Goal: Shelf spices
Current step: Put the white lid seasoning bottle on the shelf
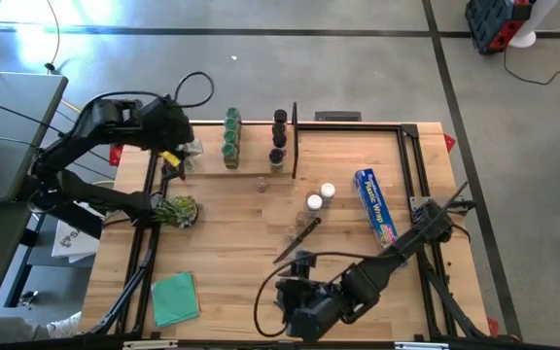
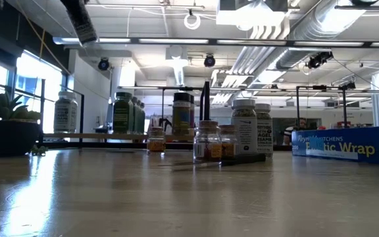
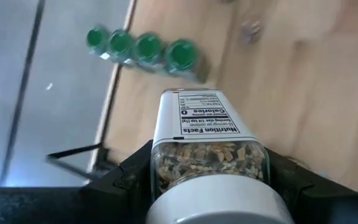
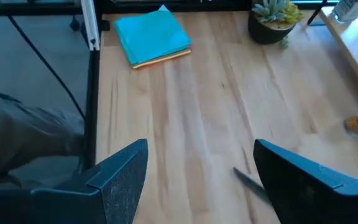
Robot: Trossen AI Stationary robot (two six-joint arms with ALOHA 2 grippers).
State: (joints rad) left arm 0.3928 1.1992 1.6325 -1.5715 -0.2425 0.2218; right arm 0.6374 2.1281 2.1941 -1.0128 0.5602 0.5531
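right now, as i read it from my station:

left gripper: my left gripper (image 3: 210, 186) is clamped on a white-capped spice jar (image 3: 209, 155), one dark finger pressed to each side of it; the nutrition label faces the wrist camera.
jar position: from above, the left gripper (image 1: 175, 146) is at the left end of the shelf (image 1: 251, 165), over the table's far-left part.
right gripper: my right gripper (image 4: 201, 180) is spread wide and grips nothing, bare wood between the fingers; it sits at the near table edge (image 1: 299, 292).
shelf: four green-capped jars (image 1: 231, 136) stand in a row, dark-capped jars (image 1: 278, 136) beside the black rod (image 1: 295, 141).
loose spices: two white-capped jars (image 1: 320, 196) and three small jars (image 1: 262, 183) stand mid-table, apart from the shelf.
open room: broad bare wood between the teal cloth (image 1: 175, 297), the potted plant (image 1: 175, 210) and the knife (image 1: 297, 239).
edges: the blue wrap box (image 1: 375, 206) lies near the right side.
view differences: the low view shows the jars (image 2: 245, 126) side-on; only the left wrist view shows the held jar's contents.
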